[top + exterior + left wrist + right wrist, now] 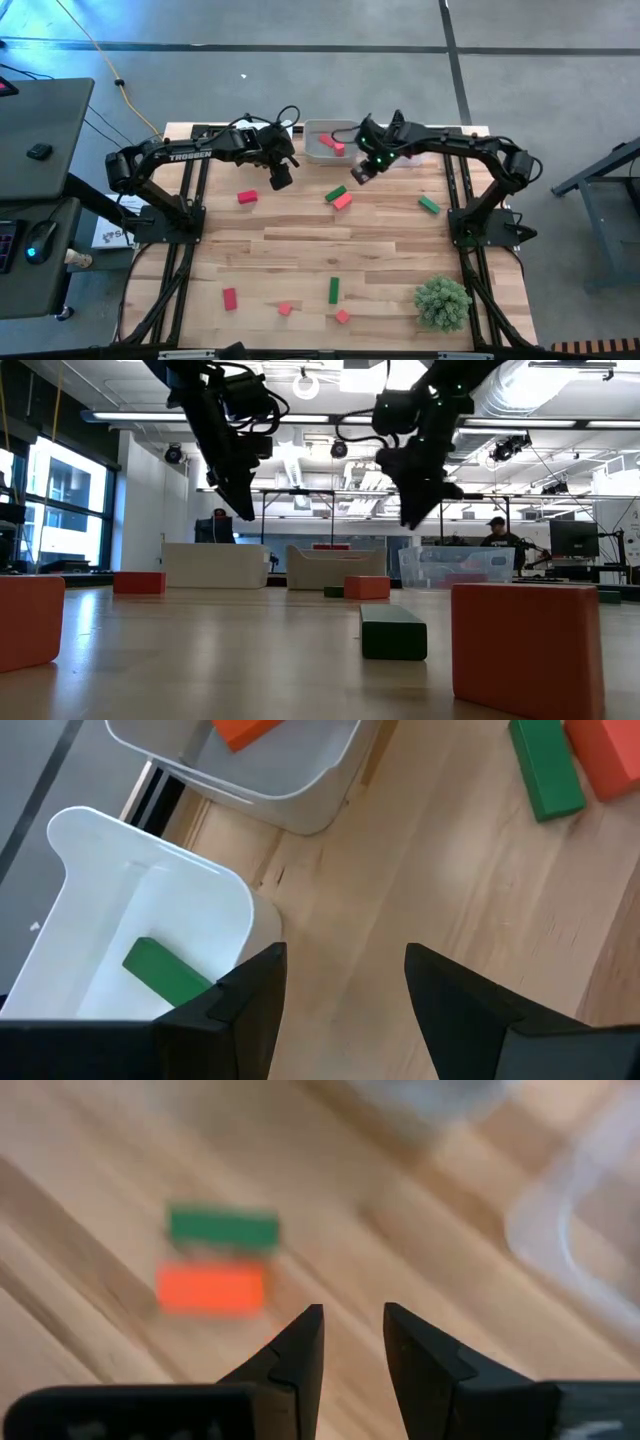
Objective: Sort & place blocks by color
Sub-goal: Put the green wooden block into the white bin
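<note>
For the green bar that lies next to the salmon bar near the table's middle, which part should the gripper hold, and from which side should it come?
Probably from straight above, closing on the ends of the green bar. It lies flat, and one long side is close against the salmon bar, so a finger seems unlikely to fit there. The open right gripper hovers nearest; the left gripper, also open, is near the trays.

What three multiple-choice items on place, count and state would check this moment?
1. Where is the green block in the left wrist view? A in a white tray B on the floor C gripped.
2. How many green blocks lie on the bare table, high view? A one B three C six.
3. Left end effector? A open, empty B shut on a red block C shut on a salmon block.
1 A, tray walls surround it; 2 B, three on the wood; 3 A, nothing in its gap.
</note>
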